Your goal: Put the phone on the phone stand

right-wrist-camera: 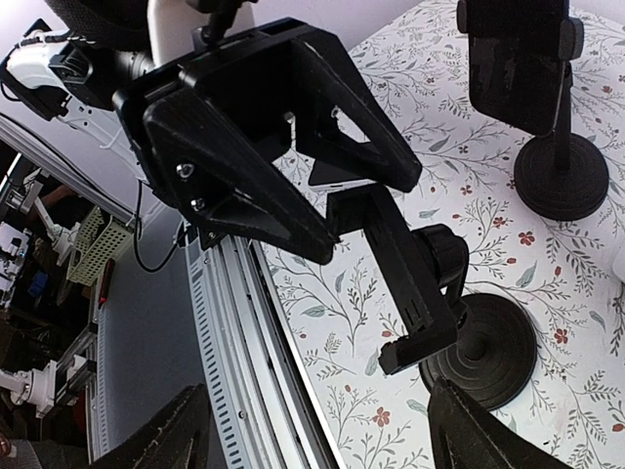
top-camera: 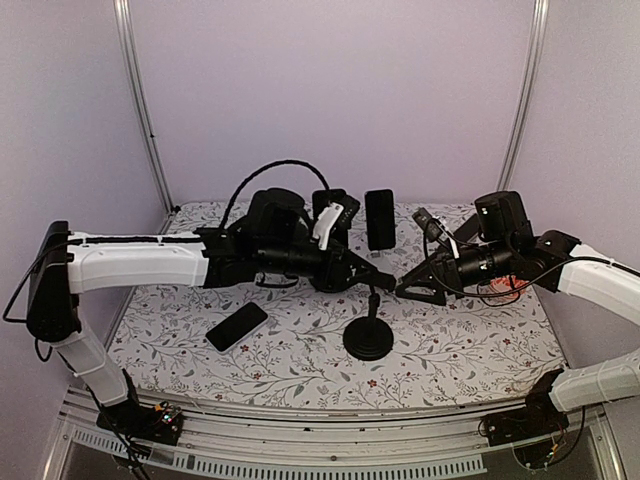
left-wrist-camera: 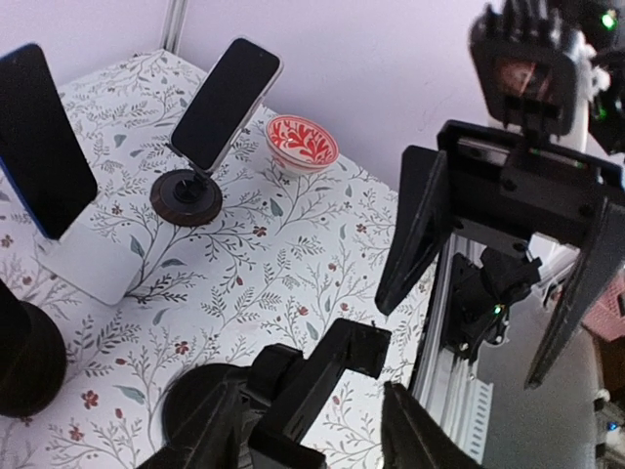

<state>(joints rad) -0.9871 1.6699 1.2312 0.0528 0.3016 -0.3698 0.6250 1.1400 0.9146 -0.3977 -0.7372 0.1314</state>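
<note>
Jaws wide on both arms: the left gripper (right-wrist-camera: pixel 371 210) straddles the clamp of the phone stand (top-camera: pixel 368 338), with the right gripper (left-wrist-camera: pixel 461 337) just at its 3 o'clock. The phone (top-camera: pixel 237 326) lies flat on the tabletop (top-camera: pixel 300 372) at the stand's 9 o'clock; a second phone (top-camera: pixel 379 220) stands propped at 12 o'clock

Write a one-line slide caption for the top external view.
Left gripper and right gripper flank the phone stand; phone lies flat nearby.

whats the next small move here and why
Probably draw the left claw back from the stand's cradle and toward the phone, which lies flat on the table on that arm's side. The left claw and the right claw are both open, neither holds the phone, and the cradle is empty.
</note>
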